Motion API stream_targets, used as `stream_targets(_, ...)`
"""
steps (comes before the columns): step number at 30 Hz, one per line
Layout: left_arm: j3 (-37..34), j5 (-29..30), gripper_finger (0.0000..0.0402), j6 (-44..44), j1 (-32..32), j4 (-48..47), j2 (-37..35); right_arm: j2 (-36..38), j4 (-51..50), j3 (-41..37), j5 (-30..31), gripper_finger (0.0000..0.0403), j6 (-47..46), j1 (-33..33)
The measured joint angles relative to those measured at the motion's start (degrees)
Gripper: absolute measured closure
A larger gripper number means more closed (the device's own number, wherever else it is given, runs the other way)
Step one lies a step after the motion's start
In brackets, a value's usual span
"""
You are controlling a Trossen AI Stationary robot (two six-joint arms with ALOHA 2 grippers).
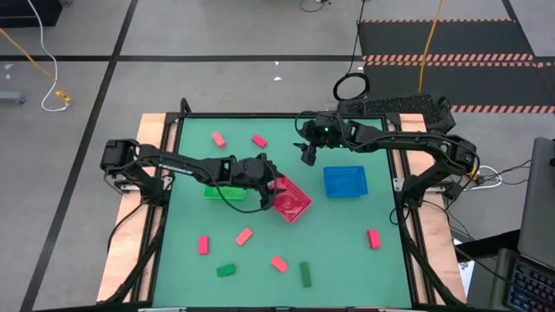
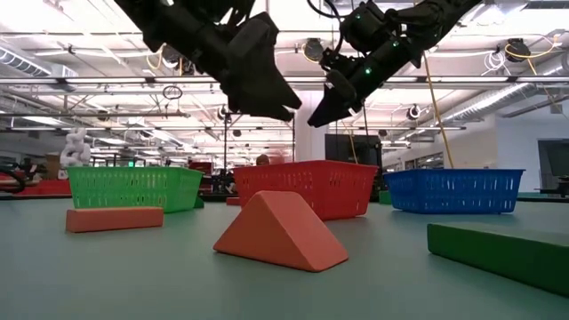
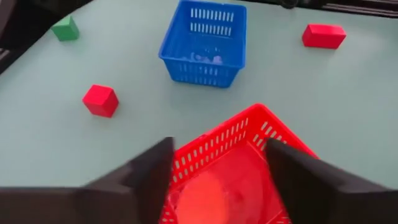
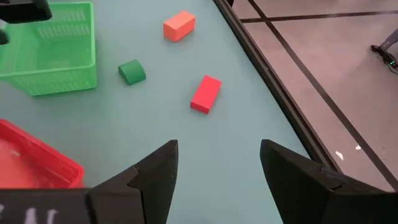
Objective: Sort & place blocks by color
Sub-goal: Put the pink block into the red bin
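My left gripper (image 1: 270, 184) (image 3: 219, 149) is open and hangs over the red mesh basket (image 1: 295, 203) (image 3: 249, 124). A blurred red-orange shape (image 3: 214, 193) shows inside the basket below the fingers. My right gripper (image 1: 308, 156) (image 4: 219, 149) is open and empty above the mat, between the red basket and the far edge. Loose blocks lie on the mat: a green one (image 1: 218, 138) and two red ones (image 1: 258, 140) at the far side. Red (image 1: 203, 244), salmon (image 1: 244, 236) (image 1: 278, 263), green (image 1: 225, 270) (image 1: 305, 274) and red (image 1: 374, 238) ones lie at the near side.
A green basket (image 1: 217, 192) stands under my left arm, left of the red basket. A blue basket (image 1: 345, 180) stands to its right. In the left wrist view a red cube (image 3: 101, 99) and a green block (image 3: 65, 28) lie beside the blue basket.
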State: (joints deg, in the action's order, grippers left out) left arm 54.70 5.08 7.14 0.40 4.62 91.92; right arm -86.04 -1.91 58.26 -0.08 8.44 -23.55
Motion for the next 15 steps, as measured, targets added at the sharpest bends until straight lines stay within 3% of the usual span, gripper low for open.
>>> stream_targets(3,0.00,0.01,0.0057,1.01,-0.02,-0.02,-0.07,0.00,-0.17,0.00,0.00,0.0181,-0.14,0.00)
stream_targets(6,0.00,0.05,0.0019,2.88,-0.07,-0.01,-0.24,0.00,-0.09,0.00,0.00,0.0181,0.03,0.00)
stream_targets(10,0.22,-0.46,0.0015,6.27,-1.40,-3.28,-2.87,0.00,-0.15,0.00,-0.02,0.0181,0.31,0.00)
stream_targets(15,3.35,-2.38,0.0042,14.03,-6.13,-17.27,-9.05,0.00,-0.50,0.00,0.01,0.0181,1.69,-0.11)
